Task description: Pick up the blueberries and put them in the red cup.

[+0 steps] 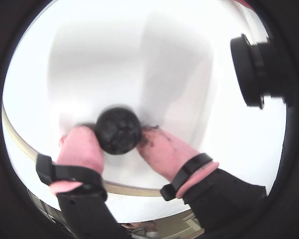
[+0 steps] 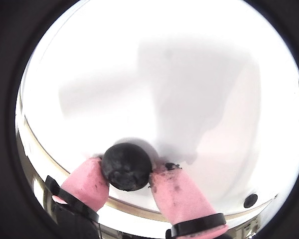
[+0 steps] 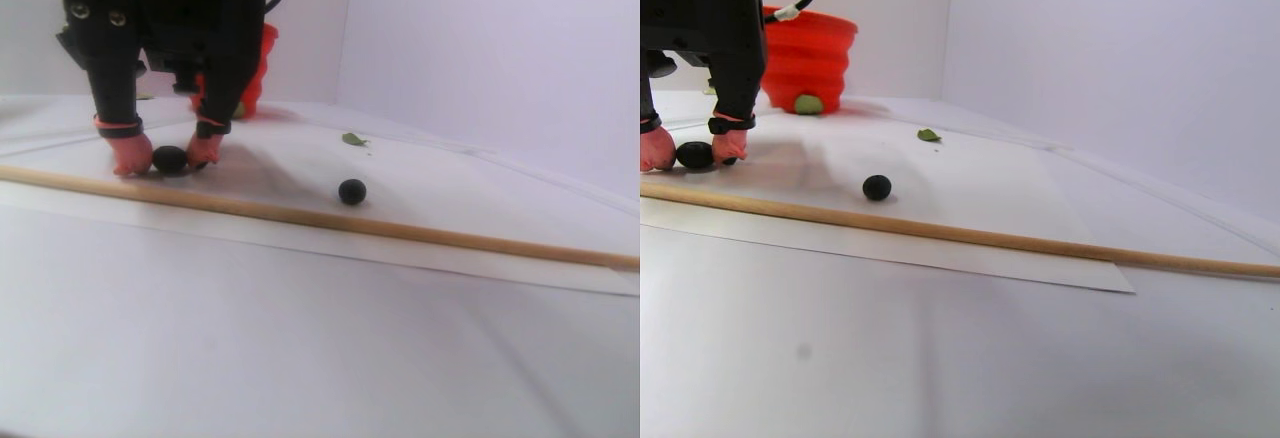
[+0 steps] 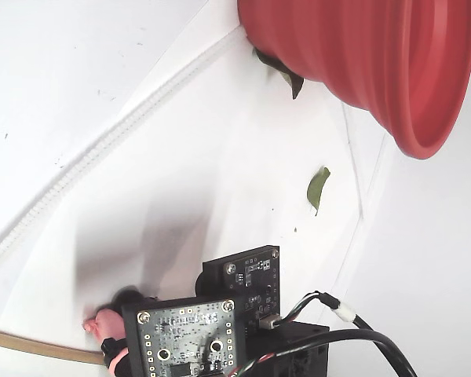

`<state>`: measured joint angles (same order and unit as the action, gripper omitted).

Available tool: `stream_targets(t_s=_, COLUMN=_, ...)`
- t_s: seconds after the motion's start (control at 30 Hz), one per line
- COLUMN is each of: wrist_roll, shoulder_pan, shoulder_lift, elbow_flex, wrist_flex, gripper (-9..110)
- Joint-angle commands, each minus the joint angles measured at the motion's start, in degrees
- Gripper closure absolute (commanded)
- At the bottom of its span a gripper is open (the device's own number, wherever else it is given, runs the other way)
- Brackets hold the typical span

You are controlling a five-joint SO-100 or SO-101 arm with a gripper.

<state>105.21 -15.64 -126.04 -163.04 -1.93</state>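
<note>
Pink-tipped gripper [image 1: 120, 142] clamps one of the blueberries [image 1: 119, 130] low on the white tabletop [image 3: 300, 338], well apart from the red cup [image 4: 361, 55] (rim cropped), another berry [image 3: 351, 192] lying farther off.

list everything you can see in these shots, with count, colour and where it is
blueberries: two seen, dark blue-black; one free on the white sheet, one between the pink fingertips
red cup: one, red, at the back of the sheet behind the arm
leaves: green; one loose on the sheet, one at the cup's base
wooden stick: one, tan, along the sheet's front edge
white sheet: one, white, under everything
gripper: one, black with pink fingertips, closed on the blueberry at the table surface
</note>
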Motion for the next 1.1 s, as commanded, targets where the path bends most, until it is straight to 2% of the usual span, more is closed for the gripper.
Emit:
stream_targets(t_s=0.0, wrist_roll=-0.4, shoulder_pan=-0.1, shoulder_lift=-4.7, elbow_flex=0.8, wrist_flex=1.9, gripper=86)
stream_targets(t_s=1.07, wrist_roll=0.6, shoulder_pan=0.1, shoulder_lift=-25.3, elbow_flex=3.8, wrist_flex=17.3, gripper=87)
